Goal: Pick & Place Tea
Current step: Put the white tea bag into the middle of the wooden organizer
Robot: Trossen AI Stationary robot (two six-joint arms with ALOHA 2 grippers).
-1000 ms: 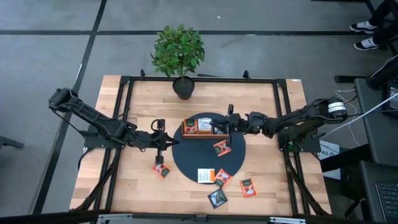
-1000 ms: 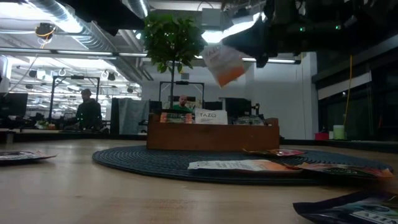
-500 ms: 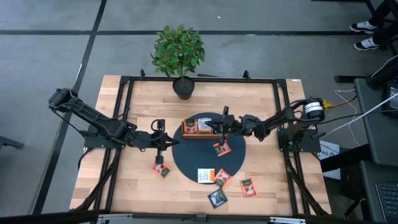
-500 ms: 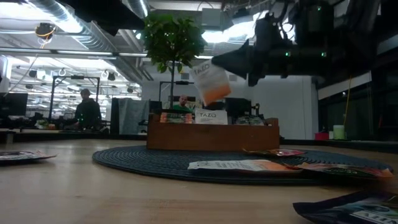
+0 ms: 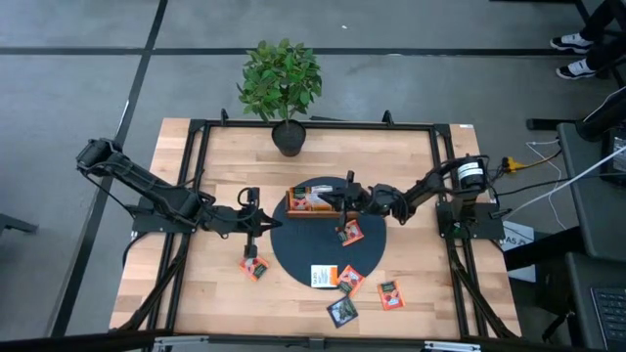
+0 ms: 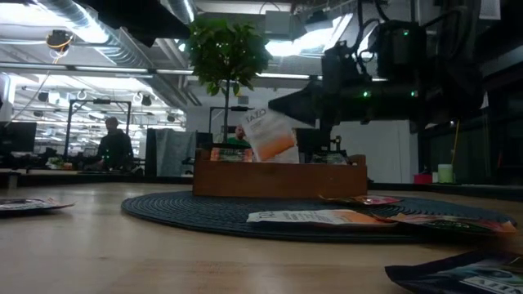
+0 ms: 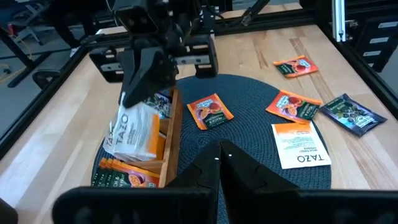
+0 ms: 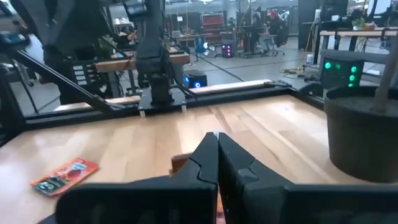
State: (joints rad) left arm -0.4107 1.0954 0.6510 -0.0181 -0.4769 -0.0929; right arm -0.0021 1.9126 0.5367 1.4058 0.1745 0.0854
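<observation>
A white and orange tea sachet (image 6: 270,139) hangs tilted over the brown wooden tray (image 5: 319,210), with my right gripper (image 6: 278,104) shut on it. The tray stands at the far side of the dark round mat (image 5: 293,256) and holds other sachets (image 7: 121,171). The held sachet's lower edge dips behind the tray's wall (image 6: 278,180). My left gripper (image 5: 256,223) is shut and empty, hovering left of the mat. On the mat lie an orange sachet (image 5: 349,233) and a white one (image 5: 323,276). My right gripper pinches the sachet's upper edge (image 7: 126,106) between its two fingers, which come in level from the table's right side. The sachet hangs tilted below them, its lower part (image 7: 140,146) down inside the tray. Whether it rests on the tray's floor I cannot tell.
More sachets lie near the front edge: orange (image 5: 350,281), dark (image 5: 342,311), orange (image 5: 390,293), and one orange (image 5: 254,266) left of the mat. A potted plant (image 5: 282,83) stands at the far edge. People sit in the room beyond the table.
My right gripper has sunk and gone toward the table's left edge, carrying the white and orange sachet from high above the tray's right end down to its middle. The sachet's lower edge now dips into the tray.
</observation>
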